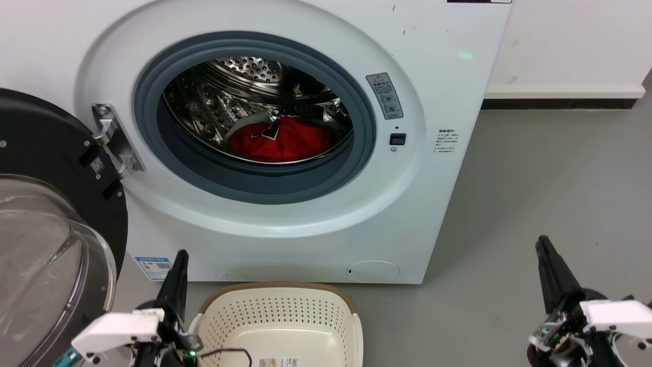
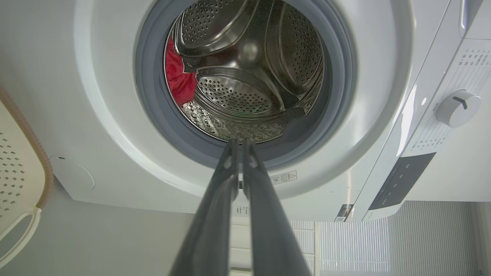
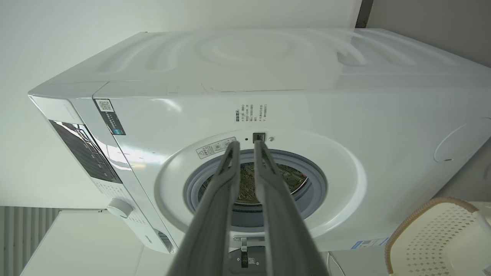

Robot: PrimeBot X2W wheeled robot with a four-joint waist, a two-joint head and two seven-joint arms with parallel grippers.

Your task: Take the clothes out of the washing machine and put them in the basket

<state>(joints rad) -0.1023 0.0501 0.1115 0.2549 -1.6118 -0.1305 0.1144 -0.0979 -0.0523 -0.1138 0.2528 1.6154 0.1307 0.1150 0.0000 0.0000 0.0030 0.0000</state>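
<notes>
The washing machine (image 1: 438, 76) stands with its round door (image 1: 46, 148) swung open to the left. Red clothes (image 1: 285, 142) with white trim lie at the bottom of the steel drum; in the left wrist view the red clothes (image 2: 178, 82) show at the drum's left side. The cream basket (image 1: 277, 288) sits on the floor right in front of the machine and is empty where I can see into it. My left gripper (image 1: 179, 253) is up in front of the machine, above the basket's level, shut and holding nothing. My right gripper (image 1: 542, 240) hovers over the floor at the lower right, fingers together and holding nothing.
Grey floor (image 1: 550, 183) stretches to the right of the machine up to a white wall with a dark skirting. The open glass door fills the lower left next to my left arm. A control panel with a dial (image 2: 456, 109) runs along the machine's top front.
</notes>
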